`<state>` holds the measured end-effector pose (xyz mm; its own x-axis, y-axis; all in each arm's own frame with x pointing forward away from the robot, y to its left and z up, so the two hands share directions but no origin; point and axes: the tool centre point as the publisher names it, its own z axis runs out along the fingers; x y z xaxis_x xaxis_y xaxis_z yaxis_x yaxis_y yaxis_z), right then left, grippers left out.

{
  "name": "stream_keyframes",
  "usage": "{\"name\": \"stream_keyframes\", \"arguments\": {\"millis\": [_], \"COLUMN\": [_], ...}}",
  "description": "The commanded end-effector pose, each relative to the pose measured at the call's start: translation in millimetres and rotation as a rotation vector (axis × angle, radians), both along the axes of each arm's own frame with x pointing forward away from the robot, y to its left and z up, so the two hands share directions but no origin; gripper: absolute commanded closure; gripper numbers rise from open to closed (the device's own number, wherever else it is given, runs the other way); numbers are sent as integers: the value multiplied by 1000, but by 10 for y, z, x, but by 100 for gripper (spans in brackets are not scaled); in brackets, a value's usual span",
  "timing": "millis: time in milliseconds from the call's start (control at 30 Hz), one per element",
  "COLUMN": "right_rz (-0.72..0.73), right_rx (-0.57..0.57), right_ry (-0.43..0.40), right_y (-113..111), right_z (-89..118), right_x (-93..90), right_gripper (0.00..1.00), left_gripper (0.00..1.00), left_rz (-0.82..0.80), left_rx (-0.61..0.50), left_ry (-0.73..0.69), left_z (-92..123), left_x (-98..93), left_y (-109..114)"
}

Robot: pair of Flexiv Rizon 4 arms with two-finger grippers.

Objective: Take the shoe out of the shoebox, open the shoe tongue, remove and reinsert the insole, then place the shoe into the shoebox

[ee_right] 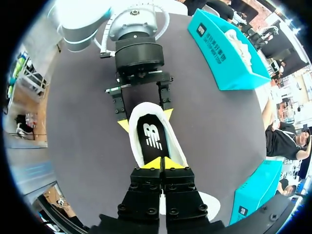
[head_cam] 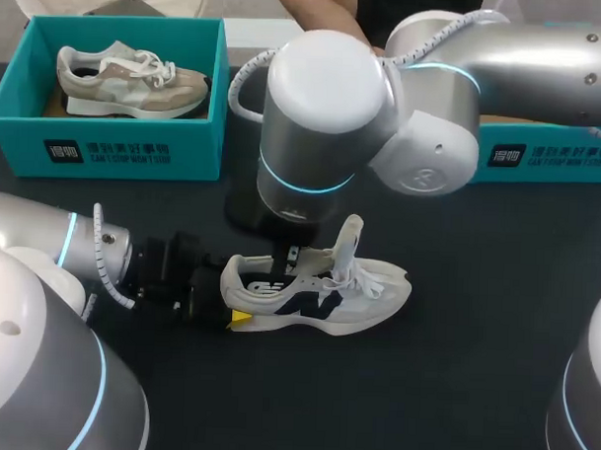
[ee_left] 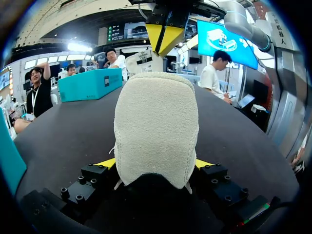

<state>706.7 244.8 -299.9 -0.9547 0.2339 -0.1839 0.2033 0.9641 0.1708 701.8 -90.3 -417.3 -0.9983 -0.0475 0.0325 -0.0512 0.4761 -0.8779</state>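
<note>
Head view: the shoe [head_cam: 318, 295] stood on the table [head_cam: 472, 389], outside the shoebox [head_cam: 106, 139], my left gripper [head_cam: 231, 300] at its heel. Left wrist view: both yellow tips clamped the soft padded heel, which I judged would squash, so low was the place to hold. Right wrist view: my right gripper [ee_right: 161, 163] was pinched closed over the thin, floppy insole [ee_right: 152, 136]; whether it nipped it I couldn't tell

We have the shoe [head_cam: 318, 295] lying on the table [head_cam: 472, 389] ahead of our left gripper [ee_left: 155, 163], heel clamped between its fingers. Our right gripper [ee_right: 161, 163] sits just above the insole [ee_right: 152, 139] inside it. Beyond and to the left of the left gripper, a shoebox [head_cam: 106, 144] holds a second shoe [head_cam: 128, 86].
</note>
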Motion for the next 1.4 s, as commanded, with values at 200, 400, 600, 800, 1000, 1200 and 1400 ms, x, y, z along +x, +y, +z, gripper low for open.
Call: {"name": "stream_keyframes", "arguments": {"millis": [200,400,600,800,1000,1200,1400], "right_rz": [75,145,138,128,127,132,152], "right_rx": [-9,-70,-101,-111,-117,-109,-108], "right_ry": [57,77,99,86,88,92,123], "right_y": [176,164,52,43,17,44,76], "right_z": [-519,-645,-703,-736,-801,-921,-1108], "right_x": [94,173,202,243,224,269,277], "right_gripper": [100,100,100,87,67,62,58], "left_gripper": [100,100,100,100,100,100,100], "left_rz": [-2,-2,-2,-2,-2,-2,-2], "left_rx": [3,3,3,3,3,3,3], "left_ry": [2,2,2,2,2,2,2], "left_z": [-27,-27,-27,-27,-27,-27,-27], "left_x": [-25,-25,-25,-25,-25,-25,-25], "left_y": [-22,-22,-22,-22,-22,-22,-22]}}
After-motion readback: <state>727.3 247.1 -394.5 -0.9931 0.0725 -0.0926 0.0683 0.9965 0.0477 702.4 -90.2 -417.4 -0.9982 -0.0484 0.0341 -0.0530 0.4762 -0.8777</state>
